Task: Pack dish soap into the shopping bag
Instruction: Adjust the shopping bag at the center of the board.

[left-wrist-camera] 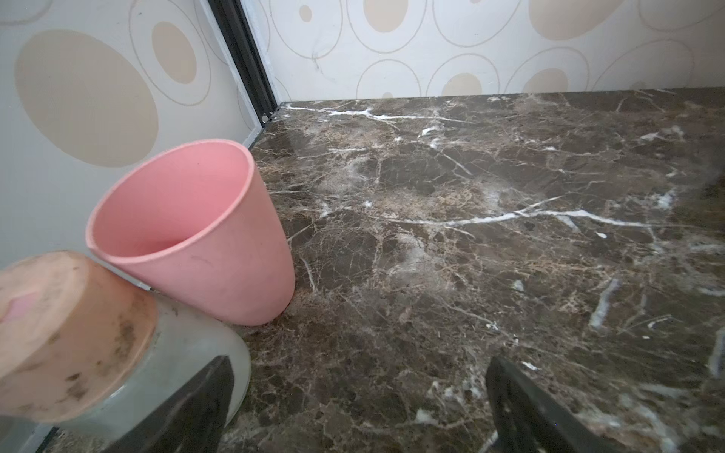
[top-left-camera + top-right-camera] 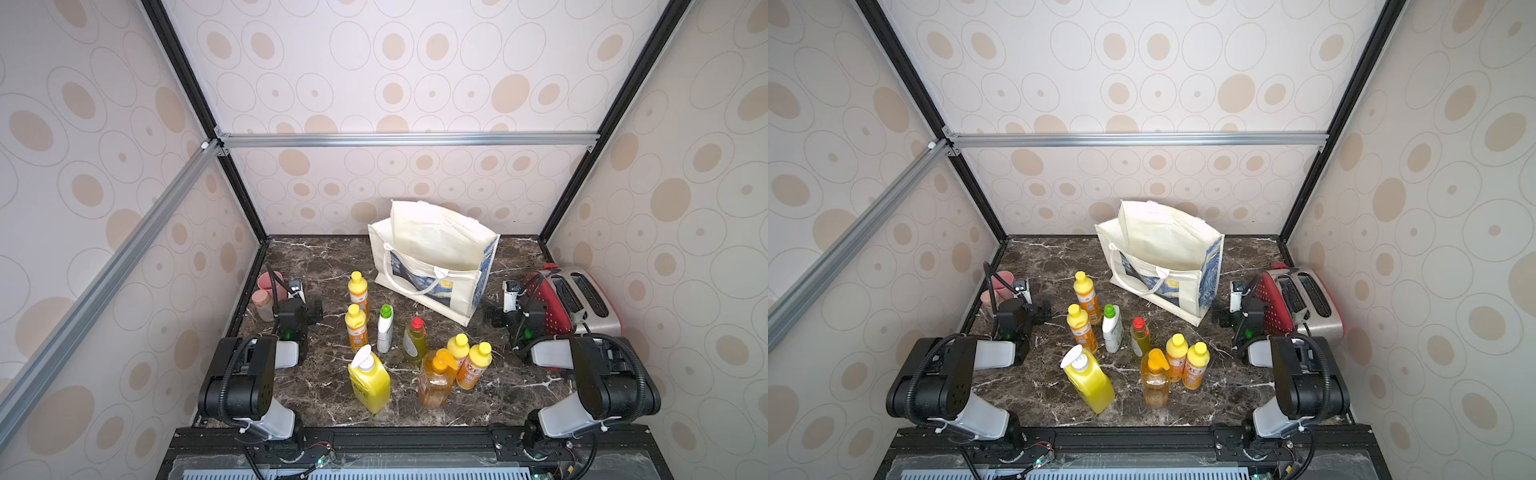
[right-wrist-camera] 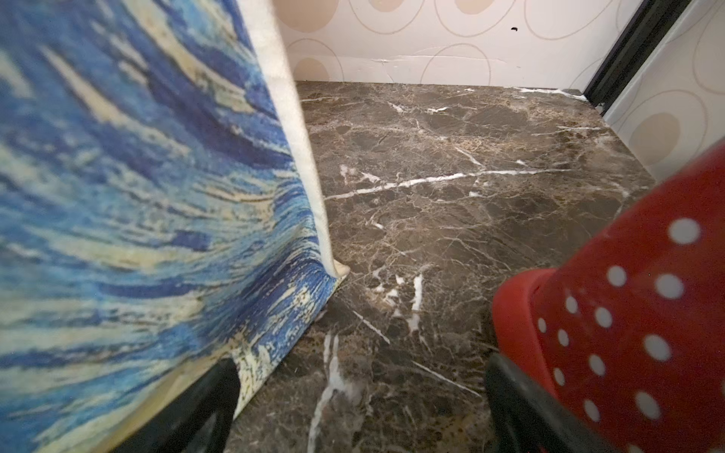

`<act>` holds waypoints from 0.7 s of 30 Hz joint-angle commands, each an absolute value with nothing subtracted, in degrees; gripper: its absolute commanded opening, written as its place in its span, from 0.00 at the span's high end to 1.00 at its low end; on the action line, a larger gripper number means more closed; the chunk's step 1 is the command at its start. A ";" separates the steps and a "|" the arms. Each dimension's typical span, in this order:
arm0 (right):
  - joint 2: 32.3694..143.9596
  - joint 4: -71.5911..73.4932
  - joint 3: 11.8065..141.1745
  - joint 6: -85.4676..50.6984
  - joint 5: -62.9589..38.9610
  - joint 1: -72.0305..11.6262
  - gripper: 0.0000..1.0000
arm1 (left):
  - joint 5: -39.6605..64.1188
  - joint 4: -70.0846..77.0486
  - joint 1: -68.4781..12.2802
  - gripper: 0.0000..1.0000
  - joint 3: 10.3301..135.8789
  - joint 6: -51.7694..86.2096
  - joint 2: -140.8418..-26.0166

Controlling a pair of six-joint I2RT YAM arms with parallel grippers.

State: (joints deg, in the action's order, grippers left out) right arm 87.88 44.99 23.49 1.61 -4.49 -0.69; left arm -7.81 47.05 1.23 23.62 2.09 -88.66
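The dark marble surface [image 2: 316,266] carries the shopping bag [image 2: 436,241], upright and gaping open at the back. A red dotted toaster [image 2: 582,303] sits off to its right. Eight dish soap bottles [image 2: 385,332] stand clustered in front of the bag, between the arms. The left hand [image 1: 361,408] and right hand [image 3: 365,412] both have fingers spread apart, holding nothing.

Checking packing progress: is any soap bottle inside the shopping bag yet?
No, all eight bottles stand on the table outside the open shopping bag.
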 commanded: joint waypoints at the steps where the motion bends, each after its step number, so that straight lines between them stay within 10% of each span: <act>1: 87.93 45.44 24.00 2.37 -4.75 -0.90 0.00 | -8.17 47.40 1.41 0.01 24.78 2.11 -88.24; 21: 87.82 45.57 23.91 2.37 -4.75 -0.96 0.00 | -7.35 48.29 1.35 0.01 24.22 1.76 -88.07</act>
State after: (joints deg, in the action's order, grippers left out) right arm 87.88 44.99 23.49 1.61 -4.51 -0.69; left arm -7.77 47.07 1.23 23.62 2.07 -88.66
